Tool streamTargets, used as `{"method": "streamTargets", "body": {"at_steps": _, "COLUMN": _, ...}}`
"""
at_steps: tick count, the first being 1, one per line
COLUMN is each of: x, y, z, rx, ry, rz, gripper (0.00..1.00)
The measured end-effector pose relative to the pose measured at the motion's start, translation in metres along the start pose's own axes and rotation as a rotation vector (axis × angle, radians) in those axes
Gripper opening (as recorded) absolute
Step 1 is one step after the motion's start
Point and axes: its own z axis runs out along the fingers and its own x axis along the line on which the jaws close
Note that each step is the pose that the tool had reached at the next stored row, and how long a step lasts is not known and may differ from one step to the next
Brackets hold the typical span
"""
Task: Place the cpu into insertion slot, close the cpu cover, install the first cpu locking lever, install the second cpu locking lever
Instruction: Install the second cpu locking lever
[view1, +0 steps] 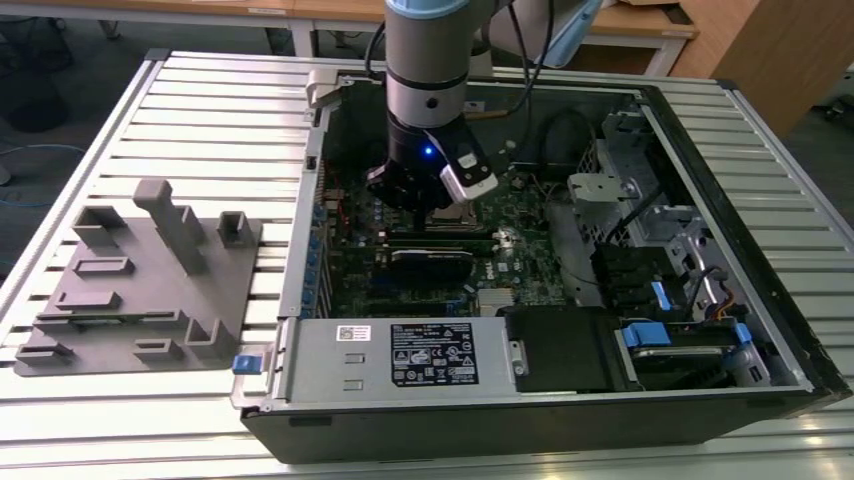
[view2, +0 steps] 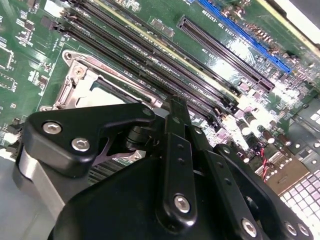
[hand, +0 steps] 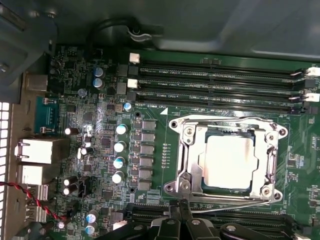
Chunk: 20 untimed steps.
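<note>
The cpu (hand: 229, 161), a pale silver square, lies in the insertion slot (hand: 175, 124) on the green board. The cpu cover (hand: 192, 160), a silvery frame plate, rests flat around it. A thin wire locking lever (hand: 235, 206) runs along the socket edge nearest my fingers. My gripper (hand: 179, 204) stands at that edge with its black fingertips together, right by the lever's end. The second wrist view has the gripper (view2: 173, 102) in front of the cover (view2: 80, 75) and a strip of the cpu (view2: 107, 95). In the exterior view the gripper (view1: 424, 210) hangs low inside the open computer case.
Long black memory slots (hand: 215, 75) flank the socket on both sides. Capacitors (hand: 120, 145) and rear ports (hand: 35, 150) sit beside it. The case (view1: 747, 330) holds a power supply (view1: 400, 355), a drive cage and cables. A grey fixture block (view1: 147, 280) lies on the slatted table at the exterior view's left.
</note>
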Motion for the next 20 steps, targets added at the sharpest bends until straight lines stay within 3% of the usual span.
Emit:
{"method": "streamTargets", "body": {"at_steps": 8, "x": 0.0008, "y": -0.0004, "z": 0.0014, "rx": -0.0012, "ry": -0.0001, "rz": 0.0, "gripper": 0.11}}
{"method": "streamTargets", "body": {"at_steps": 15, "x": 0.0009, "y": -0.0007, "z": 0.0044, "rx": -0.0091, "ry": -0.0006, "rz": 0.0, "gripper": 0.11}}
{"method": "streamTargets", "body": {"at_steps": 17, "x": 0.001, "y": -0.0008, "z": 0.005, "rx": -0.0174, "ry": -0.0011, "rz": 0.0, "gripper": 0.11}}
{"method": "streamTargets", "body": {"at_steps": 20, "x": 0.001, "y": -0.0008, "z": 0.0051, "rx": -0.0406, "ry": -0.0022, "rz": 0.001, "gripper": 0.11}}
